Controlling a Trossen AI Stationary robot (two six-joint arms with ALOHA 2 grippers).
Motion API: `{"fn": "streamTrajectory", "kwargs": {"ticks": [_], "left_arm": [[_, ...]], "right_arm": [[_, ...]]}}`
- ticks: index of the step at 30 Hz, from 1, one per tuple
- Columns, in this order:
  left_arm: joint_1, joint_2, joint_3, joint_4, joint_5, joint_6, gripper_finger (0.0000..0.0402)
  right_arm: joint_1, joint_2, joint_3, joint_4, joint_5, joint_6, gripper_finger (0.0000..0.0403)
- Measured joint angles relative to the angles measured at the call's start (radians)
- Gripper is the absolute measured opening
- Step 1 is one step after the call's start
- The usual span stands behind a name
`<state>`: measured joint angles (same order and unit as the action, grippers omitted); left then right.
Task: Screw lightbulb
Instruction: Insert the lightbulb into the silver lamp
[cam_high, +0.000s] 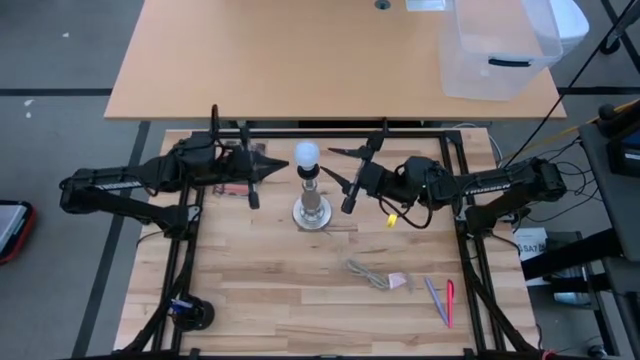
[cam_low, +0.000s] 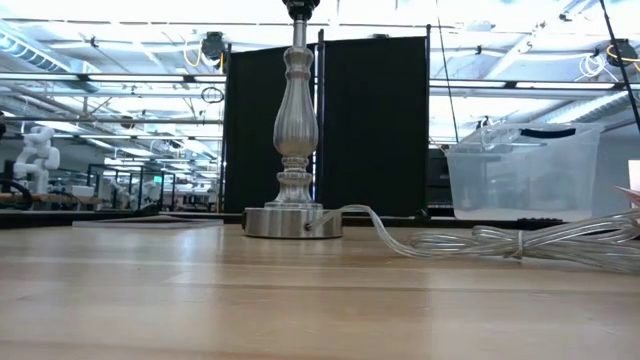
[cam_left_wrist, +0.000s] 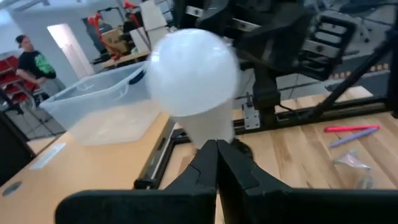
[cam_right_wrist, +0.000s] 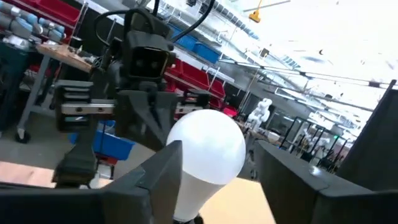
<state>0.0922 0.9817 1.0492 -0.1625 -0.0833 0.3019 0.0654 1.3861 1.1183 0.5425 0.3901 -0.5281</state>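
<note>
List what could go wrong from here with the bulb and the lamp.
1. The right gripper has its fingers open beside the lightbulb, apart from the glass; closing off-centre could tilt it in the socket.
2. The left gripper, shut, is beside the lamp stand; a nudge might tip the tall post.
3. The lamp's cord lies loose on the table and could snag an arm.

Clear plastic bin (cam_high: 497, 52), coiled clear cord (cam_low: 520, 242), red pen (cam_high: 450, 301), silver lamp stand (cam_low: 294, 150)

The lightbulb (cam_high: 306, 153) sits atop the stand (cam_high: 311, 205) near the bench (cam_high: 260, 290) centre. The left end effector (cam_high: 268, 171) and right end effector (cam_high: 340, 180) flank it, apart.
</note>
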Motion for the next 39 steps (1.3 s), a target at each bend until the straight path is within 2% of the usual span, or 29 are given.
{"fn": "streamTrajectory", "kwargs": {"ticks": [3, 7, 9, 13, 22, 39], "left_arm": [[-0.02, -0.001, 0.0, 0.0, 0.0, 0.026, 0.0002], [-0.044, -0.001, 0.0, 0.011, 0.0, 0.076, 0.0002], [-0.056, 0.0, 0.0, 0.044, 0.0, 0.104, 0.0002], [-0.064, -0.001, 0.0, 0.112, 0.0, 0.136, 0.0002], [-0.037, 0.061, 0.0, 0.213, 0.001, 0.132, 0.0002], [0.024, 0.079, 0.0, 0.203, 0.001, 0.074, 0.0002]], "right_arm": [[0.0, 0.0, 0.0, -0.02, 0.007, -0.031, 0.0133], [0.0, 0.0, 0.0, -0.045, 0.007, -0.07, 0.0035], [0.0, 0.0, 0.0, -0.045, 0.011, -0.095, 0.0011], [-0.013, 0.0, 0.0, -0.027, 0.058, -0.114, 0.0009], [-0.068, 0.009, 0.0, -0.031, 0.051, -0.089, 0.0001], [-0.05, 0.022, 0.001, -0.054, 0.049, -0.105, 0.0]]}}
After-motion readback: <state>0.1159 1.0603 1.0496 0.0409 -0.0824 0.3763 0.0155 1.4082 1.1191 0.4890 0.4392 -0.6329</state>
